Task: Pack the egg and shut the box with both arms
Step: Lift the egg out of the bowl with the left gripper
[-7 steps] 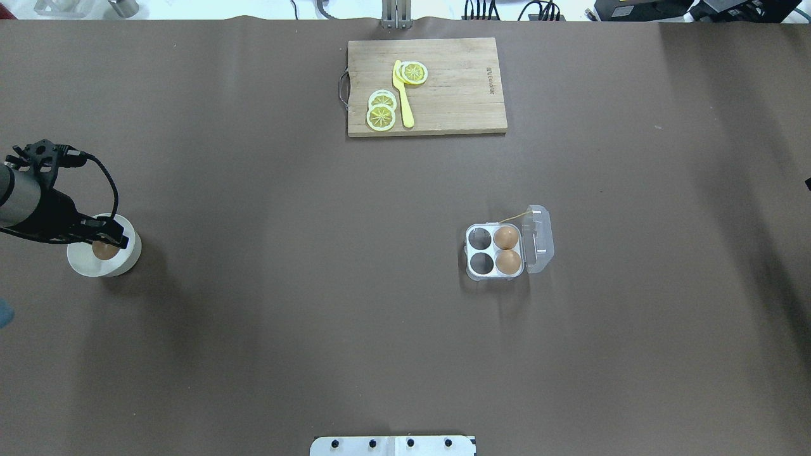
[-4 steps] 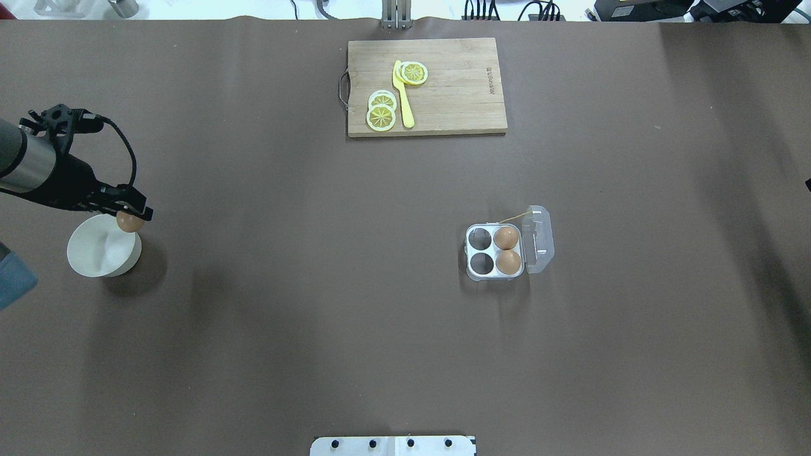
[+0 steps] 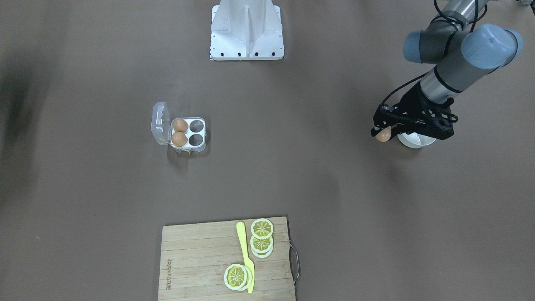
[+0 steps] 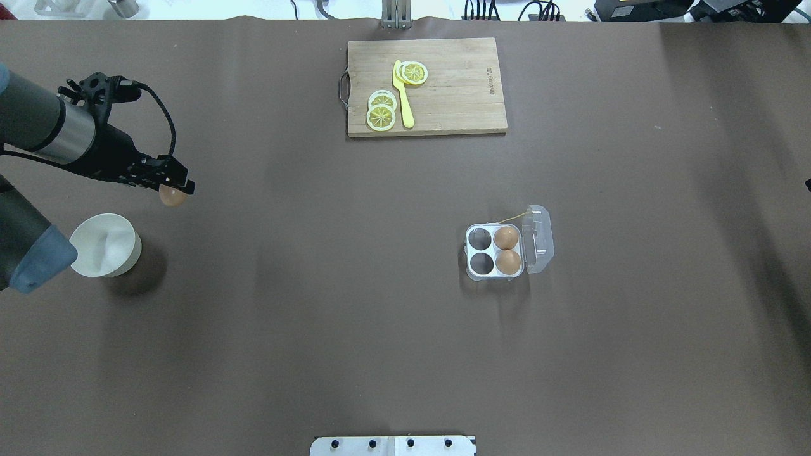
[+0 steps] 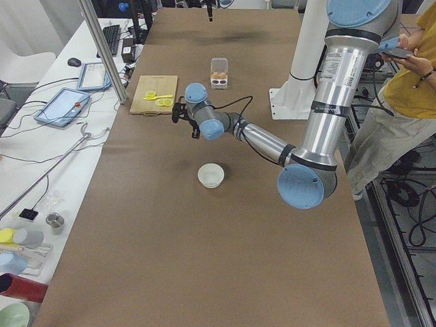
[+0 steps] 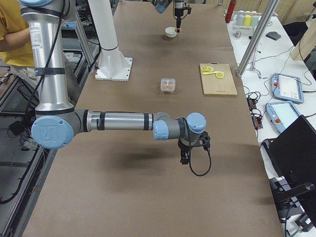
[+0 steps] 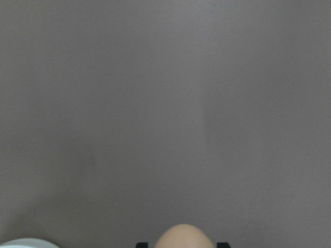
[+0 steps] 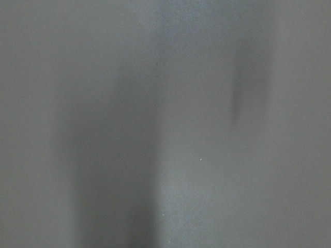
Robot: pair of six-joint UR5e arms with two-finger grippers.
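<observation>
My left gripper (image 4: 173, 191) is shut on an orange-brown egg (image 4: 171, 197) and holds it above the table, beyond and to the right of the white bowl (image 4: 104, 246). The egg also shows in the front view (image 3: 383, 134) and at the bottom edge of the left wrist view (image 7: 183, 237). The box (image 4: 468, 252) stands right of centre with its clear lid (image 4: 539, 239) open to the right. Two eggs (image 4: 506, 238) fill its right cups; the two left cups are empty. My right gripper (image 6: 185, 159) shows only in the exterior left and right views, hanging above the table; I cannot tell whether it is open or shut.
A wooden cutting board (image 4: 456, 95) with lemon slices (image 4: 381, 113) and a yellow knife (image 4: 404, 95) lies at the far middle. The white robot base (image 3: 246, 29) stands at the near edge. The bowl looks empty.
My left gripper has lifted the egg out of the white bowl and carried it up, away from the robot and to the right. The box has not moved.
</observation>
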